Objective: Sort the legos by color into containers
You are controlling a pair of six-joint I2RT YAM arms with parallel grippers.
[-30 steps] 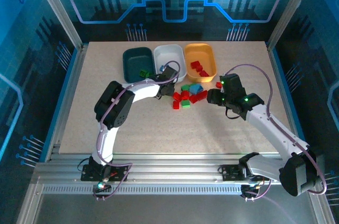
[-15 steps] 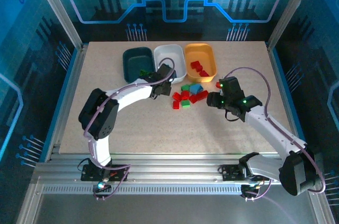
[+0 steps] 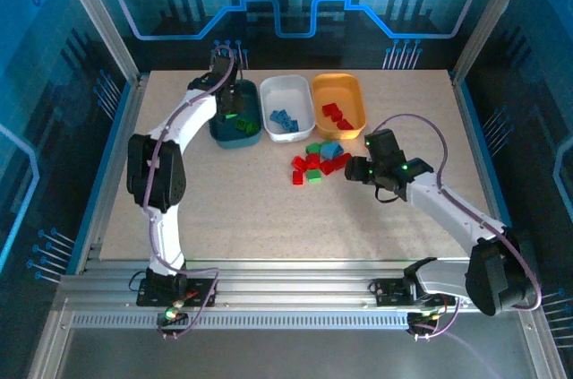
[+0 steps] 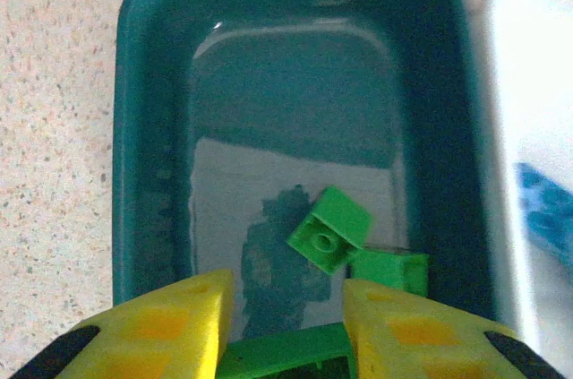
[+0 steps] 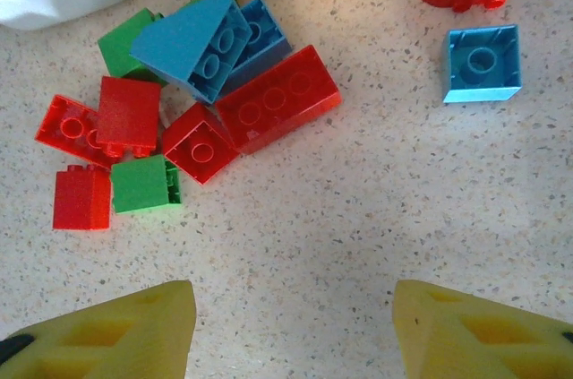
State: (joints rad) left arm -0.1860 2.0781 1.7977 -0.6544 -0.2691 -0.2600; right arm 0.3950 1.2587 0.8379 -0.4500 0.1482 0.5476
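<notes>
Left wrist view: my left gripper (image 4: 288,294) grips a green lego (image 4: 282,354) over the dark teal tray (image 4: 143,128), where two green legos (image 4: 329,228) already lie; dropped carelessly, it could bounce off them and over the rim. My right gripper (image 5: 291,330) hangs part open, empty, near the loose pile (image 5: 277,97); half a second ago my left gripper was beside that pile, and has since swung to the tray.

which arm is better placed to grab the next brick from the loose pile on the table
Right. The right gripper hangs open just short of the loose pile, facing it. The left gripper is over the teal tray, farther from the pile.
</notes>
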